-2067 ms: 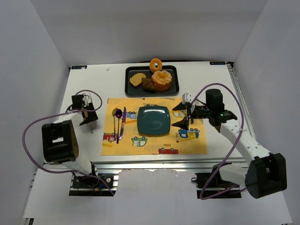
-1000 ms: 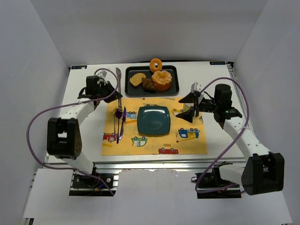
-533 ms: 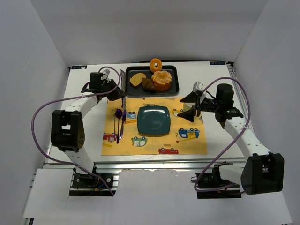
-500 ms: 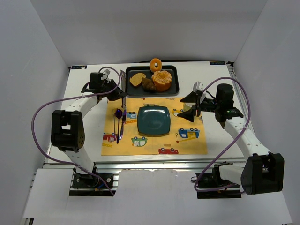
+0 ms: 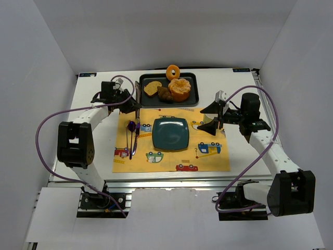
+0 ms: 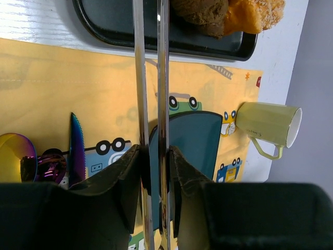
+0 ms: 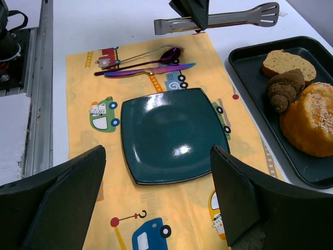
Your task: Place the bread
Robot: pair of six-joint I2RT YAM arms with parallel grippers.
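Note:
The bread, a golden-tan slice with a darker crust, lies at the left end of the black tray, also seen as bread on the tray. My left gripper is shut on metal tongs, whose tips reach the tray's left edge close to the bread. In the left wrist view the left gripper pinches both tong arms, and the bread is hidden. My right gripper hangs open and holds nothing, right of the teal square plate; the right gripper looks down on the plate.
On the tray sit a brown pastry, an orange bun and a ring donut. A spoon and knife lie left of the plate on the yellow placemat. A pale green mug lies right of the plate.
My left arm has swung from the near left up to the tray's left edge with the tongs. The right gripper drew back to the right early on, then stayed still.

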